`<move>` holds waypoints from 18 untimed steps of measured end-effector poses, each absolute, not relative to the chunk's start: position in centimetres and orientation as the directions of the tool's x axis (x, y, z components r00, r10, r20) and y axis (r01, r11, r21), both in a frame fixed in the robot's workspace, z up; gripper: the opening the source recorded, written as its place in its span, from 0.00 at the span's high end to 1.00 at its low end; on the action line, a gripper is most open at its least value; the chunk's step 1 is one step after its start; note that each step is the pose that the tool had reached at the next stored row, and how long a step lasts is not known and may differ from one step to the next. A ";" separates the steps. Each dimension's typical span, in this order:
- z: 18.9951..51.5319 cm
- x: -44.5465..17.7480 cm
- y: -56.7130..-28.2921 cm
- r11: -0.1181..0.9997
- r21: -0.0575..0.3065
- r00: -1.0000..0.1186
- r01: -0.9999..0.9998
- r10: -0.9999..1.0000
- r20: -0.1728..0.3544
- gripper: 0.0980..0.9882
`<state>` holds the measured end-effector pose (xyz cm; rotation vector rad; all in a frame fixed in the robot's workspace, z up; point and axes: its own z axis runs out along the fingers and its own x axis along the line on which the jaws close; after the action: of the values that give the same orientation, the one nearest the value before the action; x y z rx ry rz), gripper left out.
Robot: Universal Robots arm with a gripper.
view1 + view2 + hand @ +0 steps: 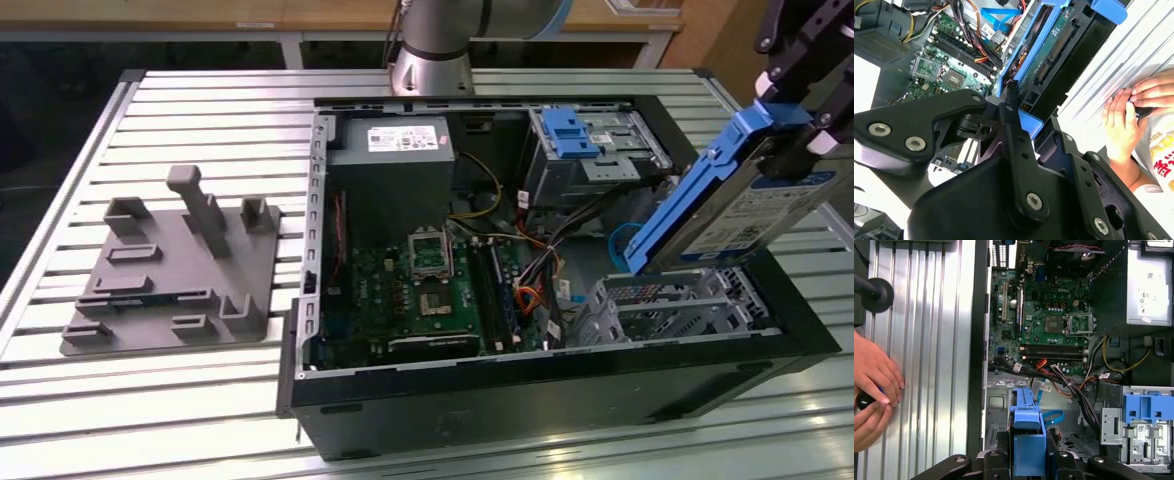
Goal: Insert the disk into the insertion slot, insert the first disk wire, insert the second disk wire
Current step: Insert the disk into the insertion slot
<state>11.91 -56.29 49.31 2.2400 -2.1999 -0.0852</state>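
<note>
My gripper is shut on the disk, a silver drive with a white label in a bright blue carrier. The disk hangs tilted, its lower end just above the insertion slot, a perforated silver cage in the case's near corner at the exterior view's right. The first wrist view has the blue carrier over the cage. The second disk wire, a thin blue cable, loops loose beside the cage and also appears in both wrist views. I cannot tell which loose cable is the first disk wire.
The open computer case lies on a slatted metal table. A taller metal bay with a blue latch stands behind the cage. A grey plastic fixture sits at the exterior view's left. A person's hands rest on the table beside the case.
</note>
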 end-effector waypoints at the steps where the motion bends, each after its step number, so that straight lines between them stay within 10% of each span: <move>1: 49.3 12.0 -56.3 -0.019 0.039 0.017 -0.999 -0.999 -0.039 0.70; 18: 49.1 12.1 -56.1 -0.019 0.039 0.017 -0.999 -0.999 -0.040 0.70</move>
<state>12.07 -56.10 49.11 2.2411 -2.2008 -0.0875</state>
